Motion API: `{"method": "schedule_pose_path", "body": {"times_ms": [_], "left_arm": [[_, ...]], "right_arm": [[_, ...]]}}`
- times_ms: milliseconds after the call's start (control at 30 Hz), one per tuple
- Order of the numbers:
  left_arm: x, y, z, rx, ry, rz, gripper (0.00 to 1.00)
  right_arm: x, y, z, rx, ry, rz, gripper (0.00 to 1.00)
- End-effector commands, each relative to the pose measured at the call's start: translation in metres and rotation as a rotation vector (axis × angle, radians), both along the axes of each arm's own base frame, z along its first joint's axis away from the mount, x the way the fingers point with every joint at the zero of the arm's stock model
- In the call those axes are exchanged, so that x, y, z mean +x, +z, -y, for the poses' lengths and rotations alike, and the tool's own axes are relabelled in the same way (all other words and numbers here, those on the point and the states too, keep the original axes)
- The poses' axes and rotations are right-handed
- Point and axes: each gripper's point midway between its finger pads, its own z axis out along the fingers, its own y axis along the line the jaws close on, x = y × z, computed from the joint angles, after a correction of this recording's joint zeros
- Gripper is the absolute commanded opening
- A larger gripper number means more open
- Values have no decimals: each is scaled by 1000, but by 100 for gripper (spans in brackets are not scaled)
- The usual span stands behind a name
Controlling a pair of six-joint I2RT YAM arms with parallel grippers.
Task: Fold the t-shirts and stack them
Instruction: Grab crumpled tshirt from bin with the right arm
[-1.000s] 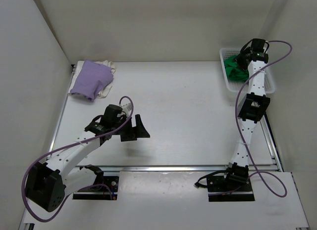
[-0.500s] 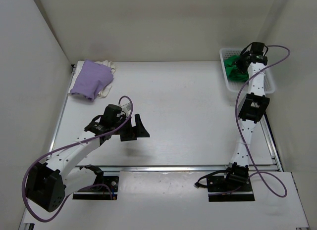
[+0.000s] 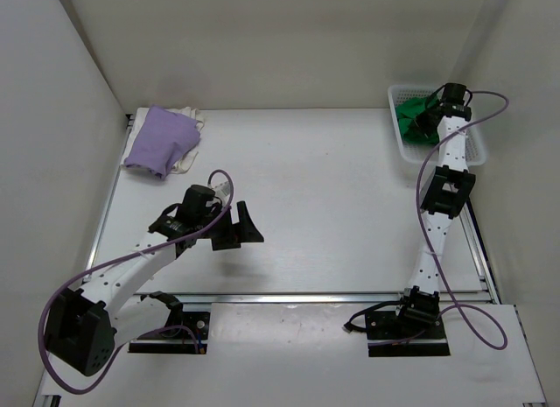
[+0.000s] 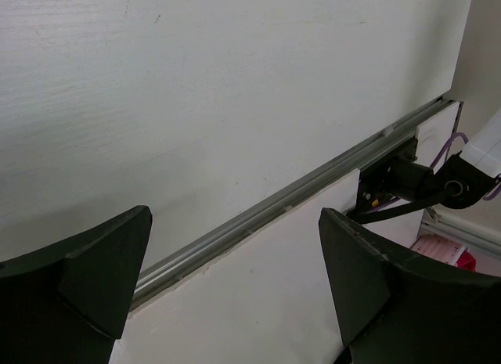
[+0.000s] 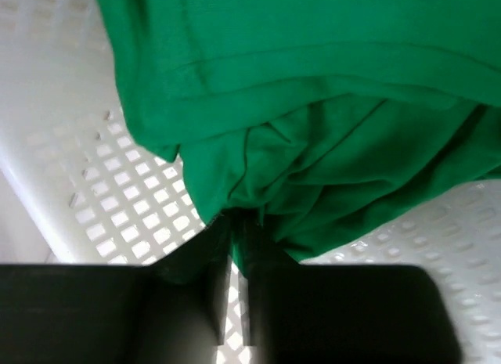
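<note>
Right gripper (image 5: 235, 239) is sinking deeper into basket (image 5: 117, 192), clamping onto a green t-shirt (image 5: 313, 106) fold. Left gripper (image 4: 235, 223) is idling, jaws apart. Thin pinch risking slip, or cloth snagging lattice.

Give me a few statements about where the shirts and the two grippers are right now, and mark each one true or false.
1. The bright green cloth t-shirt lies inside the white plastic lattice basket. True.
2. The left gripper holds the lavender-purple t-shirt. False: it is open and holds nothing, above the bare white table.
3. The lavender-purple t-shirt lies on top of the cream-white t-shirt at the table's far left corner. True.
4. The right gripper hangs over the middle of the table. False: it is down in the basket, its fingers pinched on a fold of the green shirt.
</note>
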Motion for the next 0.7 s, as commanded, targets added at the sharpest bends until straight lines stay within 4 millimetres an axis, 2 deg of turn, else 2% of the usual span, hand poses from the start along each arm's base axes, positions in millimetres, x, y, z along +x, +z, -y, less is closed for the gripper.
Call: {"method": "schedule_pose_path", "body": {"times_ms": [0, 133, 167, 233, 333, 400, 467, 500, 567, 600, 633, 667], "left_arm": [[3, 10, -4, 1, 17, 34, 99], [12, 24, 0, -13, 12, 65, 99], [14, 29, 3, -18, 9, 76, 99], [17, 34, 4, -24, 16, 88, 99], [16, 43, 8, -53, 11, 95, 99], [18, 50, 8, -59, 13, 104, 99], [23, 59, 3, -60, 21, 118, 99], [24, 65, 3, -72, 22, 130, 98], [29, 75, -4, -106, 54, 141, 99], [32, 81, -7, -118, 80, 151, 99], [35, 89, -11, -140, 94, 159, 99], [37, 92, -16, -151, 122, 160, 98]], "right_arm": [[12, 17, 4, 36, -2, 80, 2], [17, 79, 0, -17, 23, 198, 0], [17, 110, -2, -47, 32, 256, 0], [11, 158, -3, -66, 33, 334, 0], [1, 210, -11, -123, 57, 418, 0], [-15, 269, -24, -189, 78, 514, 0], [-40, 332, -43, -244, 119, 622, 0], [-48, 351, -51, -249, 144, 663, 1], [-89, 423, -77, -274, 209, 813, 0], [-101, 444, -94, -255, 277, 881, 0], [-131, 479, -116, -256, 354, 969, 0], [-161, 514, -129, -268, 379, 1054, 0]]}}
